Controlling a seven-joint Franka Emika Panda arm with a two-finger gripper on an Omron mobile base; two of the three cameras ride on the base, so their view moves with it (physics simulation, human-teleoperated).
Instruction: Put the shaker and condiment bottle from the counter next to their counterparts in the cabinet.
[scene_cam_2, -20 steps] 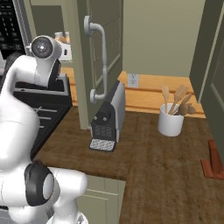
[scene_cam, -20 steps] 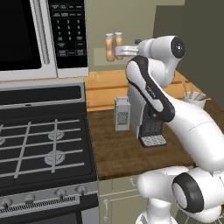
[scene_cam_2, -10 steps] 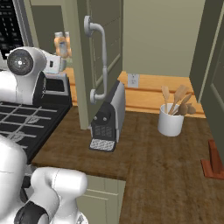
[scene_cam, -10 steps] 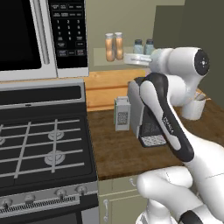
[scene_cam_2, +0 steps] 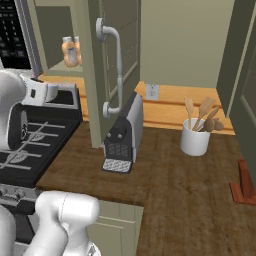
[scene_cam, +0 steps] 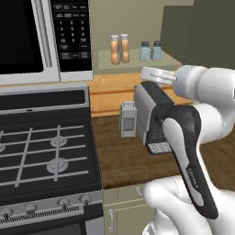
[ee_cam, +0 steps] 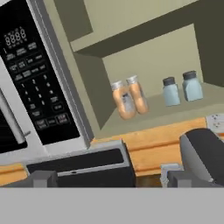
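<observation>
Now, gripper: jaws spread wide, holding nothing.
Orange bottles: paired, touching, on cabinet shelf.
Blue shakers: side by side at bottles' 3 o'clock.

It is a home kitchen: a black gas stove under a white microwave, a wood-plank counter with a utensil crock, and an olive wall cabinet.

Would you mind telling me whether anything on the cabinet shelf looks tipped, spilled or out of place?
Nothing stands out. Both orange bottles stand upright side by side on the cabinet shelf, and the two blue shakers stand upright as a pair to their right. No spill shows.
</observation>
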